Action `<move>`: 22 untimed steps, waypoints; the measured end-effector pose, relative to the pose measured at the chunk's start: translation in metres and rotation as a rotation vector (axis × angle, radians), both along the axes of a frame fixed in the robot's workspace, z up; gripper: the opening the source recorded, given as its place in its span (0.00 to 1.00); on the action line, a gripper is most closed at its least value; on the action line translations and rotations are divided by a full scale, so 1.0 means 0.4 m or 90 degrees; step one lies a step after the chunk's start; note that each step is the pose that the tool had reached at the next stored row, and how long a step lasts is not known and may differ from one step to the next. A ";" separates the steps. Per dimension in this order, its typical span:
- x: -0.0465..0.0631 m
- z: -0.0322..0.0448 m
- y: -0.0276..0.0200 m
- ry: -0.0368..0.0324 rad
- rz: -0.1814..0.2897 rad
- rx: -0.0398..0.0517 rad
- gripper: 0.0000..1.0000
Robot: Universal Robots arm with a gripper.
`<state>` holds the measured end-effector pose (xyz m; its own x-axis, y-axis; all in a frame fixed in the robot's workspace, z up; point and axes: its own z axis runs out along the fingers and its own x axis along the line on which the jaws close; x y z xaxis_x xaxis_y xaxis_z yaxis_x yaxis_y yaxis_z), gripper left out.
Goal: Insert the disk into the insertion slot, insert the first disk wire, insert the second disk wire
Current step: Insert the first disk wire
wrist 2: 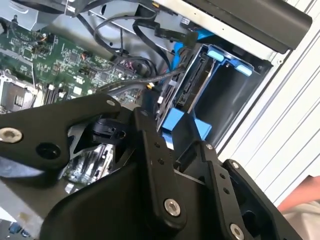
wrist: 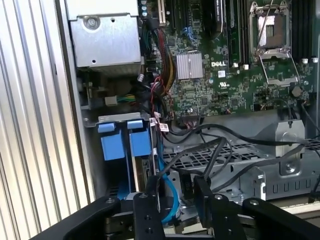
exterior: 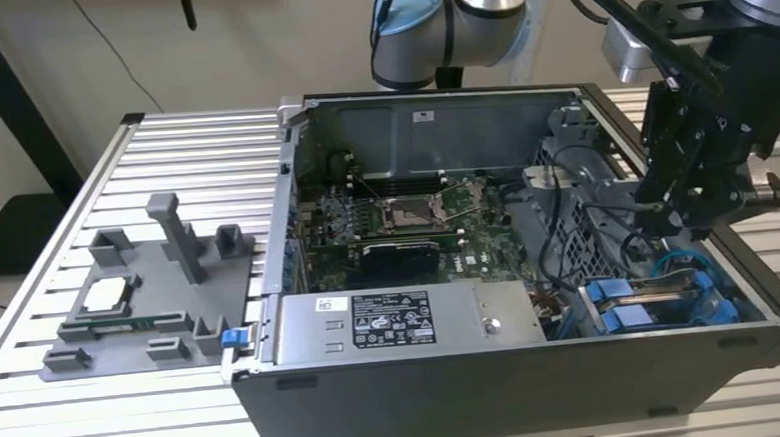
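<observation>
step: wire stage, by my read | flat disk in bright blue plastic frame (wrist: 125,145) sat inside grey perforated sheet-metal insertion slot (wrist: 235,150) | gripper (wrist: 177,187) hung just over it, jaws apart, nothing clearly held | loose black wires (wrist: 220,132) beside | next: prob. needs exact connector line-up w/ disk

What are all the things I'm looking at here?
Table: one, silver, slatted.
Computer case: one, dark grey, open, on the table.
Motherboard: one, green, inside case.
Power-supply box: one, grey, case's near edge.
Disk: one, blue-framed, in the insertion slot.
Tabs: two, blue, at slot's mouth.
Wire: one, blue, beside the disk.
Cables: several, black, inside case.
Parts tray: one, grey, exterior view's left.
Robot arm: one, silver and blue, above case.
Gripper: one, black, open, near the disk.
</observation>
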<state>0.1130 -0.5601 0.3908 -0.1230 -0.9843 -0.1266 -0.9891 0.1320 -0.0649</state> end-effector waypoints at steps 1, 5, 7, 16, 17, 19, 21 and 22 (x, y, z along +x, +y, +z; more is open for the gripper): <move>-0.002 -0.003 0.003 -0.0030 0.001 0.0000 1.00; -0.006 -0.013 0.012 -0.0195 0.008 0.0001 1.00; -0.007 -0.017 0.014 -0.0282 0.014 0.0001 1.00; -0.023 -0.024 0.018 -0.0506 0.017 0.0020 1.00; -0.025 -0.024 0.018 -0.0510 0.017 0.0019 1.00; -0.029 -0.024 0.019 -0.0515 0.017 0.0020 0.00; -0.029 -0.025 0.019 -0.0516 0.017 0.0020 0.00; -0.029 -0.025 0.019 -0.0516 0.017 0.0020 0.00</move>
<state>0.1013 -0.5524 0.3809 -0.0860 -0.9867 -0.1381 -0.9838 0.1060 -0.1446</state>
